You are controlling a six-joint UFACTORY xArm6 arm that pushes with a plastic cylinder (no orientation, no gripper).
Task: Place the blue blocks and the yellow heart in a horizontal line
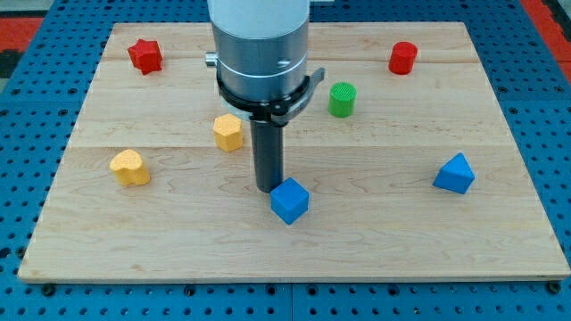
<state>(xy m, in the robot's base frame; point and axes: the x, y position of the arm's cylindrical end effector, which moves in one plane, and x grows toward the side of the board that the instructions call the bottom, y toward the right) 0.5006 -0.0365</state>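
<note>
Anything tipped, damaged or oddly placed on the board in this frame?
Nothing stands out. All blocks sit flat and apart on the wooden board. My tip is at the upper left edge of the blue cube; the blue triangular block and yellow heart lie unaligned.

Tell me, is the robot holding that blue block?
No, nothing is held. My tip is a plain rod end, just above and to the view's left of the blue cube, seemingly touching it.

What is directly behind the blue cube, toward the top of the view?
My tip stands just behind the blue cube, at its upper left corner. Whether they touch is unclear. The rod hides the board behind it.
</note>
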